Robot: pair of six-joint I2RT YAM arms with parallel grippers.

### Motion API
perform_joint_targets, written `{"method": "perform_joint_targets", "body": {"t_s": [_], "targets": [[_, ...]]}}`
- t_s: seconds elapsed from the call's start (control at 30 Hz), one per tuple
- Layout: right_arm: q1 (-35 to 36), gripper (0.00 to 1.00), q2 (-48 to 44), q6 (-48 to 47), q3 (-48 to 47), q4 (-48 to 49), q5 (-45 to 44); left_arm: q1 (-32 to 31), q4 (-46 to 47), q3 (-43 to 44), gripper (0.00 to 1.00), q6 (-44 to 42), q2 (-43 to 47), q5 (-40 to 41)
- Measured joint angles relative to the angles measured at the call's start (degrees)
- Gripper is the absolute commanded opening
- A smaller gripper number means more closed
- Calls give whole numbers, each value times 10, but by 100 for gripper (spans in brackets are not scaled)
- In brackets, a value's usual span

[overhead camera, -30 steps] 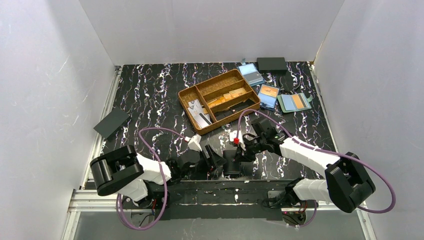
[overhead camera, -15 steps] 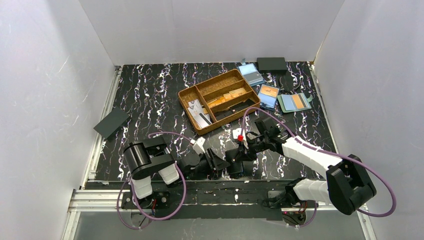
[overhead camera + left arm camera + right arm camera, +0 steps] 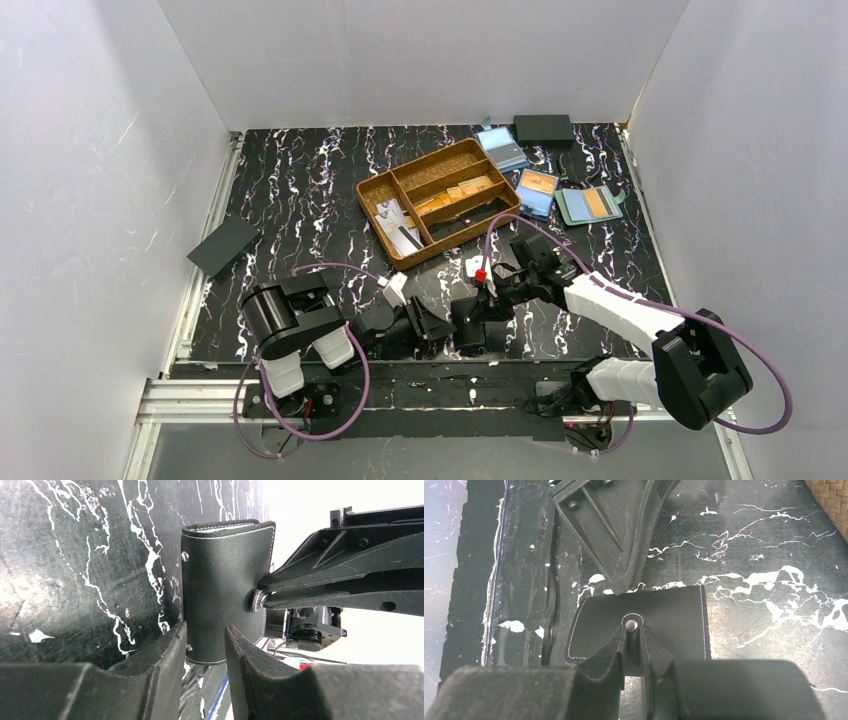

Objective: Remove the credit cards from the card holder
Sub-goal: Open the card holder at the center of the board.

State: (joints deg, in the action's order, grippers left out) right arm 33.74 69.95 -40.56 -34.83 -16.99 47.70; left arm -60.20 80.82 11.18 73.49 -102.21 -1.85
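The black card holder (image 3: 466, 328) sits folded shut near the table's front edge, between my two grippers. My right gripper (image 3: 634, 630) is shut on its snap tab (image 3: 257, 600), reaching in from the right. My left gripper (image 3: 205, 630) has its jaws narrowed at the holder's (image 3: 220, 580) near edge. The left finger (image 3: 170, 652) lies along its side, and I cannot tell whether the jaws clamp it. A pale strip (image 3: 220, 527) shows between the covers at the top edge. Pale credit cards (image 3: 398, 225) with dark print lie in the tray's left compartment.
A woven brown tray (image 3: 372, 190) with orange-tan cards stands mid-table. Behind it to the right are two blue holders (image 3: 502, 148) (image 3: 537, 192), a grey-green holder (image 3: 590, 205) and a black box (image 3: 543, 127). Another black box (image 3: 224, 246) lies at the left edge.
The left arm's shoulder has swung round and its jaws have narrowed at the holder. The right gripper keeps its hold on the tab and has shifted slightly.
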Motion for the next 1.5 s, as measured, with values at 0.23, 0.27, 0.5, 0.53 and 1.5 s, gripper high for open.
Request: {"method": "perform_joint_targets", "body": {"t_s": [0.23,0.27,0.5,0.53,1.5], "targets": [[0,8,7,0,0,0,-30,0,1,-12,46,-2,0,-2],[0,12,11,0,0,0,-42,0,2,-15,46,-1,0,-2],[0,50,21,-3,-5,-1,-116,0,-12,-15,48,-8,12,1],[0,54,21,-4,-5,0,-121,0,-22,-15,50,-10,20,4],[27,8,66,-19,-19,2,-155,0,-171,71,98,-30,71,21]]}}
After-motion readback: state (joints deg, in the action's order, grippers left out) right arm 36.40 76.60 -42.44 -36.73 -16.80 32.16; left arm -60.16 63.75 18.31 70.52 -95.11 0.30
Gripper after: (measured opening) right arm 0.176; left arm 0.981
